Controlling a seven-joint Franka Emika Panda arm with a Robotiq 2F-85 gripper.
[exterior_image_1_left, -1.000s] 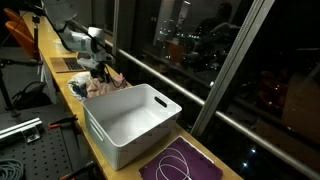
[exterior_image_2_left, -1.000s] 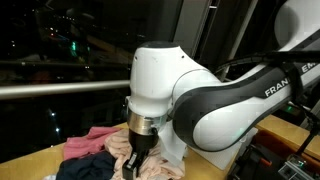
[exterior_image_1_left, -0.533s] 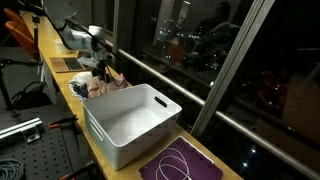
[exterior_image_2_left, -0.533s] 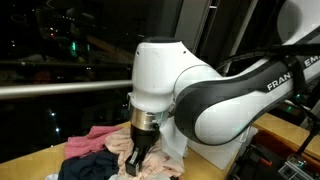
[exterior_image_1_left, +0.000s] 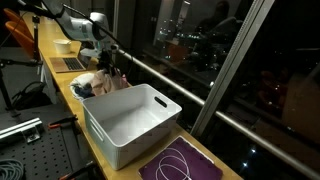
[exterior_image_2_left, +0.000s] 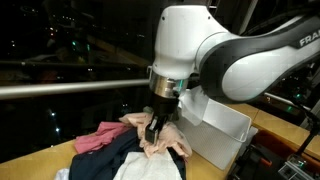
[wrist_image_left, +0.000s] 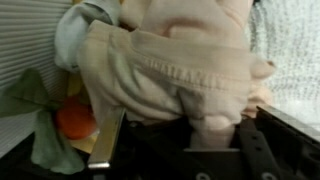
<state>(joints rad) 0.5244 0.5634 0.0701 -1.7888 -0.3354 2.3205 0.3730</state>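
Nearest in an exterior view lies a purple mat (exterior_image_1_left: 190, 168) with a thin white cable (exterior_image_1_left: 172, 158) looped on it. Just behind the mat a white plastic bin (exterior_image_1_left: 122, 142) stands on the wooden bench (exterior_image_1_left: 48, 45). The inner walls and floor of the bin show plain white.

Just beyond the far left side of the bin is a pile of clothes (exterior_image_1_left: 98, 88). The gripper (exterior_image_2_left: 152, 128) stands over this pile, its jaws fully closed on a beige garment (exterior_image_2_left: 162, 146) at the top of the pile. In the wrist view the stitched waistband of this garment is bunched between the fingers (wrist_image_left: 107, 145).

Left of the garment lie a pink cloth (exterior_image_2_left: 98, 137) and a dark blue cloth (exterior_image_2_left: 108, 162). The wrist view also shows a green cloth (wrist_image_left: 38, 135) and a small orange thing (wrist_image_left: 72, 120).

On the white arm (exterior_image_2_left: 240, 60) I can read only the letters "FRA", which are cut by the right edge. Farthest is the dark window (exterior_image_1_left: 200, 40).
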